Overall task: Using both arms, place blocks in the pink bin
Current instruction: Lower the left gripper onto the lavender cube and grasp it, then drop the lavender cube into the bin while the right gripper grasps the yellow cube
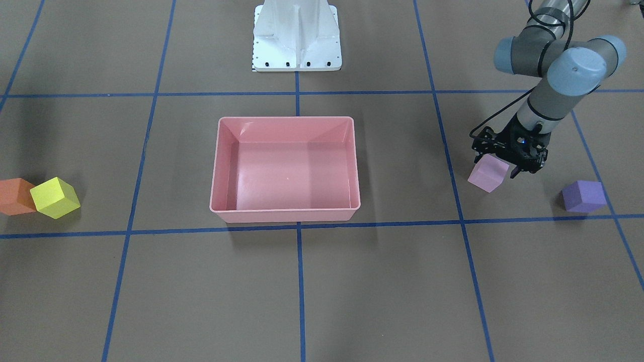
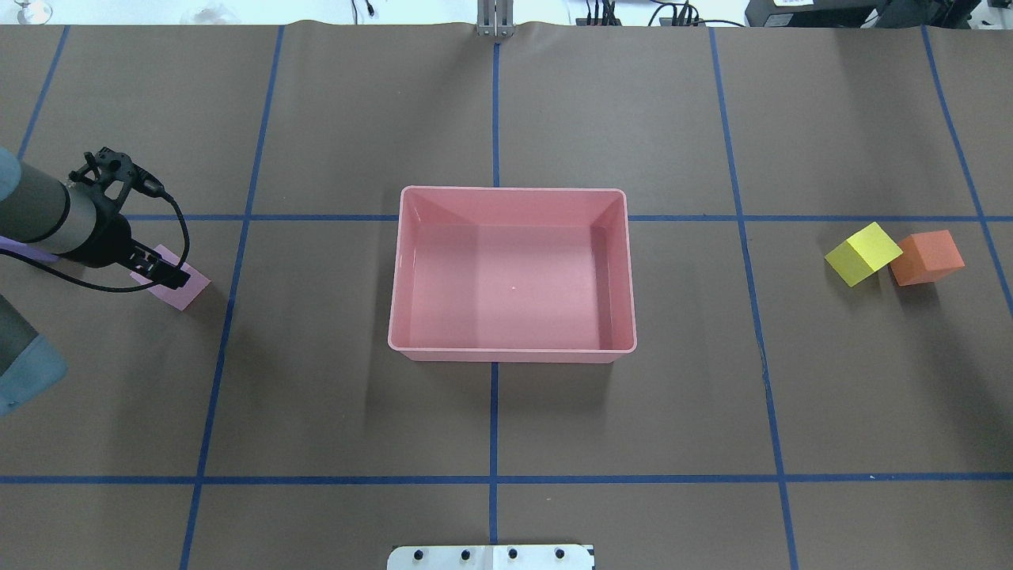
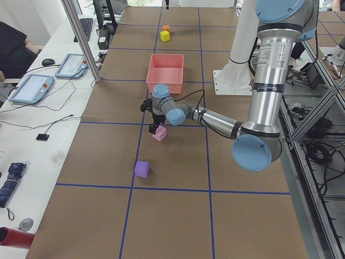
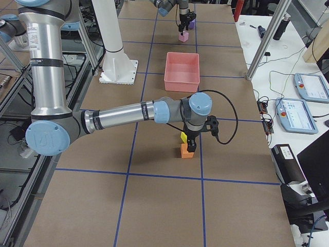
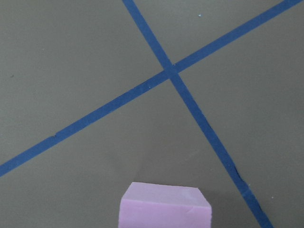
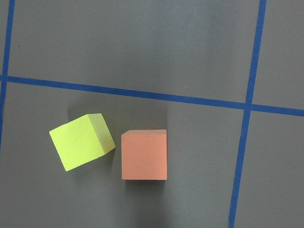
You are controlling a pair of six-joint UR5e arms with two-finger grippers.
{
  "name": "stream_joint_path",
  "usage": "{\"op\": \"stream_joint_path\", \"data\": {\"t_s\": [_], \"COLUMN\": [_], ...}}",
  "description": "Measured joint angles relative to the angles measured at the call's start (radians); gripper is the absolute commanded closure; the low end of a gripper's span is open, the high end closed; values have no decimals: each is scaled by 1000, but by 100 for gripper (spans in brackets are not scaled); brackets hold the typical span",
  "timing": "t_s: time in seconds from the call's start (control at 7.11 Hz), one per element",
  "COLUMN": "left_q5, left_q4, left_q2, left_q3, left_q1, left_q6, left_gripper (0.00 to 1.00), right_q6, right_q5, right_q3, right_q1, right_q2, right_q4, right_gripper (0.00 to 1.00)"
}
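Where blue tape lines (image 1: pixel 298 281) cross the brown worktop (image 1: pixel 382 291), the pink bin (image 1: pixel 287 216) is set at the middle, and a white pedestal (image 1: pixel 297 40) is seen behind it on the robot's side. Between the bin and each pair of blocks only bare worktop and one tape line are seen. On the bin's side toward the robot's left, the light pink block (image 1: pixel 486 174) is rested on the worktop. The left hand (image 1: pixel 497 166) is set low over it, fingers spread wide to either side of its top; contact cannot be told. The purple block (image 1: pixel 583 196) is found farther out from the bin, apart from that hand. On the bin's opposite side the yellow block (image 1: pixel 54 197) is placed just beside the orange block (image 1: pixel 15 196), which is the farther from the bin. The right hand (image 4: pixel 188 145) is held over the orange block, and its fingers are spread wide. Inside the bin's walls only its bare floor is shown.
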Motion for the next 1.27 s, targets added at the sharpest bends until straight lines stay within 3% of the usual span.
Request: {"op": "stream_joint_path", "data": {"t_s": [0.28, 0.42, 0.56, 0.7, 0.98, 1.27], "left_q5": [0, 0, 0, 0, -5, -71], "left_q4": [0, -1, -1, -1, 8, 150], "left_q2": [-9, -15, -23, -31, -32, -37], "left_q3": [24, 39, 56, 68, 48, -66], "left_q1": [2, 2, 5, 9, 9, -41], "left_q6": [0, 0, -4, -19, -48, -50], "left_gripper": [4, 42, 89, 100, 100, 100], "right_q6": [0, 0, 0, 0, 0, 8], "right_q5": [0, 0, 0, 1, 1, 6], "right_q3": [-1, -2, -3, -2, 5, 14], "right_q1": [0, 0, 0, -1, -2, -4], "right_q2": [0, 0, 0, 1, 16, 41], "right_q4": [-1, -1, -1, 0, 1, 1], "right_gripper": [0, 0, 0, 0, 0, 0]}}
